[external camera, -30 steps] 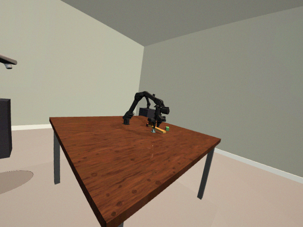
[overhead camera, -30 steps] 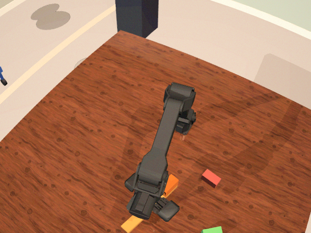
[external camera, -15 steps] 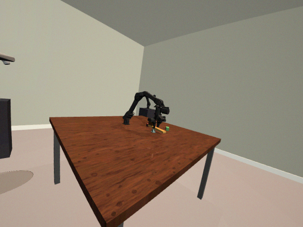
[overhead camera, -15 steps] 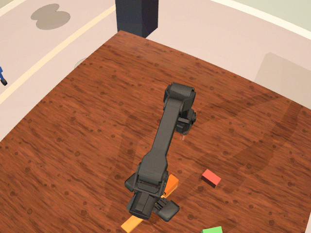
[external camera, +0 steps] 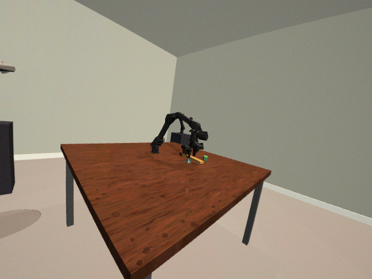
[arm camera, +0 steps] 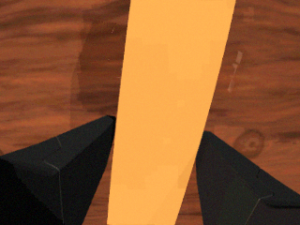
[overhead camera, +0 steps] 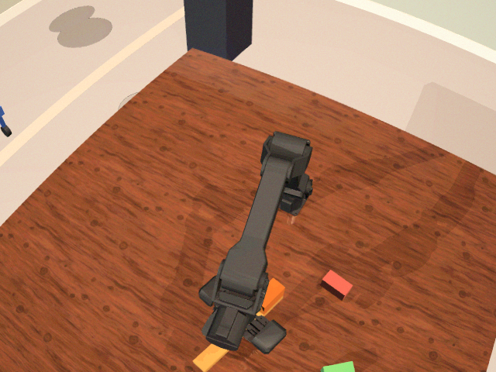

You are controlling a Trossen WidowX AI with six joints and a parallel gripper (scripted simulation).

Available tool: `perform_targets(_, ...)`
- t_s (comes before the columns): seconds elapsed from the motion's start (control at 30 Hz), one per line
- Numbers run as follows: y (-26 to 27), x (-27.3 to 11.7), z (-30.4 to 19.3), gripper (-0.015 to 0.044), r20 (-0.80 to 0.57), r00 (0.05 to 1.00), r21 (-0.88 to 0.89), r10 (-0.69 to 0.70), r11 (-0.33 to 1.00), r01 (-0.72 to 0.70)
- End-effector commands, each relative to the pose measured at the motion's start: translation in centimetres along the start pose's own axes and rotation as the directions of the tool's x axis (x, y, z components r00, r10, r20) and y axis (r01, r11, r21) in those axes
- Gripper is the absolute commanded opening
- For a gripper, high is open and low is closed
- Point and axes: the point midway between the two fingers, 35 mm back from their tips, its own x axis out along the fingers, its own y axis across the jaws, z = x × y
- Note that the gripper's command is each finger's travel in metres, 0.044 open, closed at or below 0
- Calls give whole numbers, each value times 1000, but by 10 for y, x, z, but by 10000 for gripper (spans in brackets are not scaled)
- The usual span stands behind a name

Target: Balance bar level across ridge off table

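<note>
The yellow-orange bar [overhead camera: 210,357] [external camera: 196,159] [arm camera: 164,94] runs lengthwise between the fingers in the wrist view. My gripper [external camera: 191,156] [arm camera: 159,126] is partly open, one finger on each side of the bar, with the tips very close to its sides. A small teal ridge [external camera: 188,161] shows in the exterior view by the near finger, beside the bar's visible part. The top view does not show it. An orange block [overhead camera: 274,293] is at the bar's far end. Whether the bar bears on the ridge or clears the table cannot be told.
A red block [overhead camera: 337,284] [external camera: 181,153] stands on the wooden table [overhead camera: 120,224] [external camera: 135,186], to the right of the arm in the top view. A green block [overhead camera: 339,366] [external camera: 205,157] is at that view's bottom edge. The arm hides the middle of the bar there.
</note>
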Motion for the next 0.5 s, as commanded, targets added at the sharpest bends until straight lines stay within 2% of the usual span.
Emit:
perform_targets(0.0,0,0,0,185,-1,1000,0,0,1000,0)
perform_targets(0.27,0,0,0,185,-1,1000,0,0,1000,0)
perform_targets(0.47,0,0,0,343,-1,1000,0,0,1000,0)
